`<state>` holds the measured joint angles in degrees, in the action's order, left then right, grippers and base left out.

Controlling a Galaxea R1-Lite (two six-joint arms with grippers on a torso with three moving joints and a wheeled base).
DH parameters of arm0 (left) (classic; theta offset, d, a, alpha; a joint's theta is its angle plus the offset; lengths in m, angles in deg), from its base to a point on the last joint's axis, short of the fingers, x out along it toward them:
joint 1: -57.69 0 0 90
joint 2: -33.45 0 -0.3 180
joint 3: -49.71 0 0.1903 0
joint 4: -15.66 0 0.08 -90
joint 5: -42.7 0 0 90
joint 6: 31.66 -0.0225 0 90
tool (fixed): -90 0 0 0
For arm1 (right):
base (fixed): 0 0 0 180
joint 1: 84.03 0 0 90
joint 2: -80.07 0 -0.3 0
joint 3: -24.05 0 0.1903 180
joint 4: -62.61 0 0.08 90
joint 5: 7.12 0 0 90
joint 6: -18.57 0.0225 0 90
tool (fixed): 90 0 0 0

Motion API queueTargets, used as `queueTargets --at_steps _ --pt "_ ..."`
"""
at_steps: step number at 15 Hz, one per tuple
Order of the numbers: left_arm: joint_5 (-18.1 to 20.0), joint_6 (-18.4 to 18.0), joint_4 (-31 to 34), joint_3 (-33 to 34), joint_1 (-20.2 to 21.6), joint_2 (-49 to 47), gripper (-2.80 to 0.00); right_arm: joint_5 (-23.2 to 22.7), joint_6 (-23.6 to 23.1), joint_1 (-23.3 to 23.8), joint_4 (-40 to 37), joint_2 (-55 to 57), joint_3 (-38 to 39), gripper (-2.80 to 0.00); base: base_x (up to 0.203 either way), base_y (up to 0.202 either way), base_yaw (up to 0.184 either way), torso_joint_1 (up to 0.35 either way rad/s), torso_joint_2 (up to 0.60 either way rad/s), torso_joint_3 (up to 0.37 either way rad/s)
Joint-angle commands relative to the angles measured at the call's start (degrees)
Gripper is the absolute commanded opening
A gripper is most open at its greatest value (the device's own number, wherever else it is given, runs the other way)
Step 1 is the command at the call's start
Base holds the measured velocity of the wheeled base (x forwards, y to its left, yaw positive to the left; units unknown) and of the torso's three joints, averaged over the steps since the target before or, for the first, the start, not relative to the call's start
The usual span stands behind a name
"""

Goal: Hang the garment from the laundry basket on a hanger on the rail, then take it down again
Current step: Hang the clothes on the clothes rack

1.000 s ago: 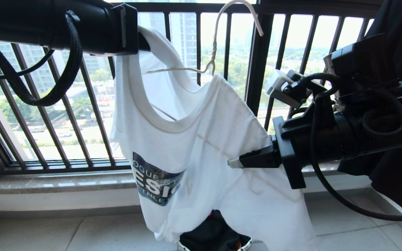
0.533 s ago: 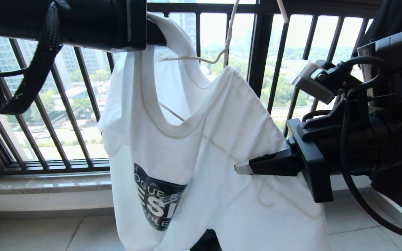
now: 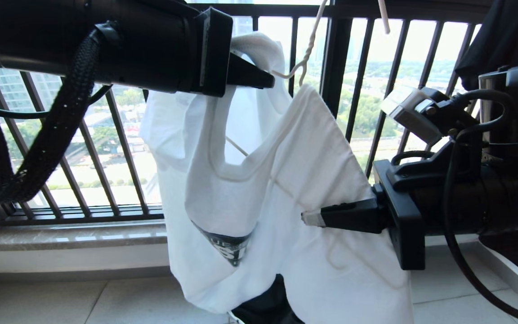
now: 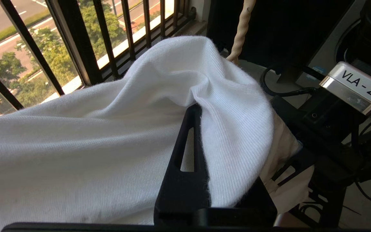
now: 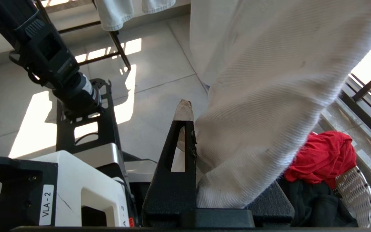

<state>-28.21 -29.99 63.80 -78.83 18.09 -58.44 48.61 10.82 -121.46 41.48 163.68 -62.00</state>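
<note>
The white garment (image 3: 295, 157) hangs in the air between both grippers, its dark blue print (image 3: 229, 246) folded in. My left gripper (image 3: 265, 82) is up high and shut on the ribbed neck cloth (image 4: 230, 106). Lower right, my right gripper (image 3: 309, 218) is shut on a shoulder fold (image 5: 237, 180). The cream hanger (image 3: 306, 58) is inside the shirt, its twisted neck (image 4: 242, 29) rising out of the neck opening. Its hook runs off the top. The laundry basket (image 5: 356, 190) stands on the floor below. The rail is out of view.
A dark barred balcony railing (image 3: 331, 67) and a stone sill (image 3: 70, 236) stand just behind the shirt. A red garment (image 5: 324, 158) and a black one (image 3: 268, 301) lie in the basket. Black cloth (image 3: 506, 36) hangs at the upper right, pale denim (image 5: 114, 13) at the far left.
The left gripper has swung right with the neck cloth, bunching the shirt and folding the print. The hanger has shifted right and up. The right gripper has barely moved, still gripping.
</note>
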Motion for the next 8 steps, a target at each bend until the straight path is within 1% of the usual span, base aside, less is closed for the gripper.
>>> queueTargets --at_steps 1,5,8 --pt "0.0 0.3 -1.2 0.2 -0.6 0.0 -2.80 -0.1 1.0 0.1 0.4 -1.6 0.7 -2.80 0.000 0.000 0.000 0.000 0.00 0.000" --pt "-1.0 1.4 -2.3 0.8 -0.7 0.3 -2.80 0.1 1.6 1.0 1.2 -2.0 0.8 -2.80 0.000 0.000 0.000 0.000 0.00 0.000" --pt "-1.3 1.5 -3.1 1.2 -0.7 0.1 -2.80 0.1 2.3 0.9 1.8 -1.4 1.5 -2.80 0.000 0.000 0.000 0.000 0.00 0.000"
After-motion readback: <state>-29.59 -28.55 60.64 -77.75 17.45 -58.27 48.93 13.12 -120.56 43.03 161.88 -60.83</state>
